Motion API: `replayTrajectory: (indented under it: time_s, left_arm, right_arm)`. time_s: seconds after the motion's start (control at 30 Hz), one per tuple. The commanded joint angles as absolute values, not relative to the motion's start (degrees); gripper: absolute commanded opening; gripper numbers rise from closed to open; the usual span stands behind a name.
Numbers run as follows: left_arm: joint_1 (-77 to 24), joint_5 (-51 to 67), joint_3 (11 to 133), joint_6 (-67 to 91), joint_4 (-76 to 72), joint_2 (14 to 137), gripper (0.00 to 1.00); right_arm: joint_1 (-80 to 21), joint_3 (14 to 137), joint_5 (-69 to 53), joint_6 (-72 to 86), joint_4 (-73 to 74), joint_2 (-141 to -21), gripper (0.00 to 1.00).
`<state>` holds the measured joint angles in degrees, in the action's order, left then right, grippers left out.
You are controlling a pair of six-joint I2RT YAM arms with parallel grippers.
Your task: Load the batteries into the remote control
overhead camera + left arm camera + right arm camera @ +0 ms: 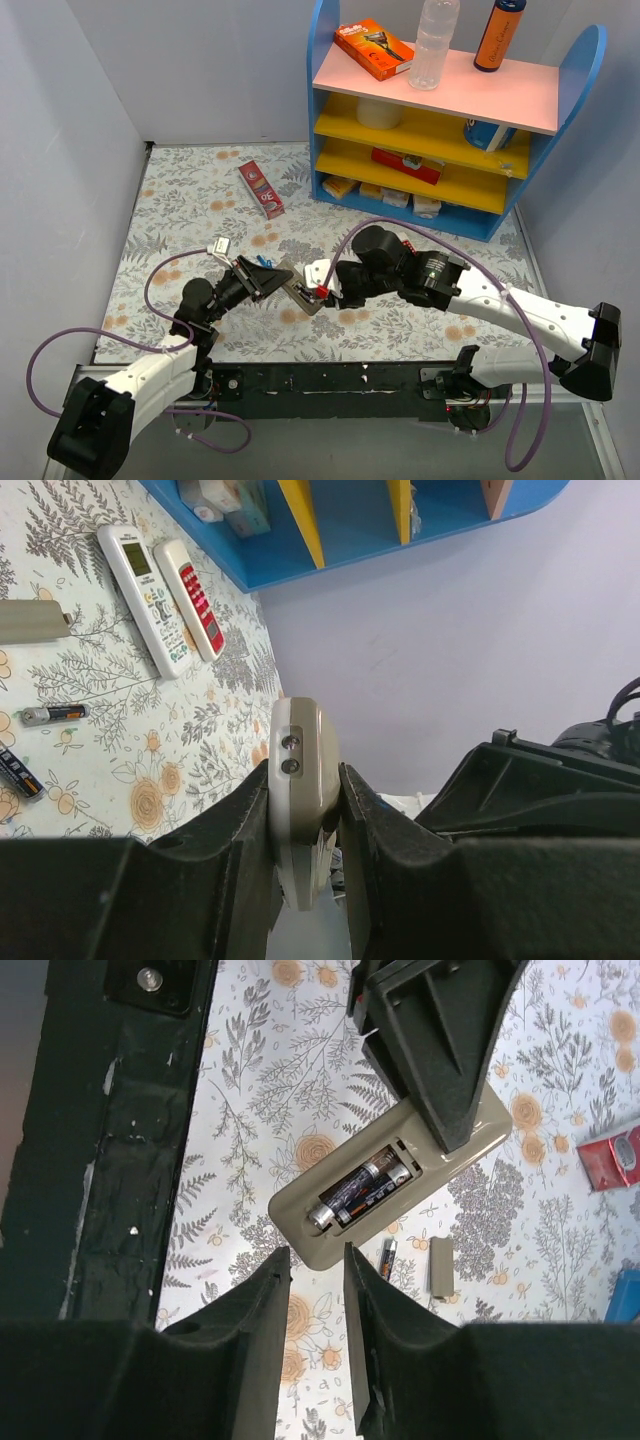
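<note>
Blue shelf [318, 100] on floral tabletop [190, 190]

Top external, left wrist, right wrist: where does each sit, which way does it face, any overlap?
Top external: above and behind the bases, looking down on the table and forward to the blue shelf; left arm and right arm show.
Left wrist: looking along the left fingers, clamped on the beige remote, across the table.
Right wrist: looking down past the open right fingers at the batteries in that remote.
Shared: every view has the remote.
</note>
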<state>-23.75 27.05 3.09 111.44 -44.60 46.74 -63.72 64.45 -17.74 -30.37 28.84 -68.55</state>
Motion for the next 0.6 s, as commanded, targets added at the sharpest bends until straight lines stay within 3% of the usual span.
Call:
replayTrajectory:
  time_s: [0.0, 0.2, 0.57]
  left_arm:
    - [-24.0, 28.7, 4.3, 112.0, -43.2, 44.9, 0.00]
    - [-24.0, 29.1, 5.0, 112.6, -42.5, 44.6, 0.00]
    - [-23.9, 29.7, 5.4, 113.0, -42.4, 44.5, 0.00]
  right_arm:
    - [-63.4, 60.6, -21.7, -40.8, 20.2, -65.0, 0.34]
    - [-63.3, 61.0, -22.7, -42.5, 21.4, -67.9, 0.26]
    - [-63.2, 62.4, -23.6, -44.0, 23.3, -72.2, 0.25]
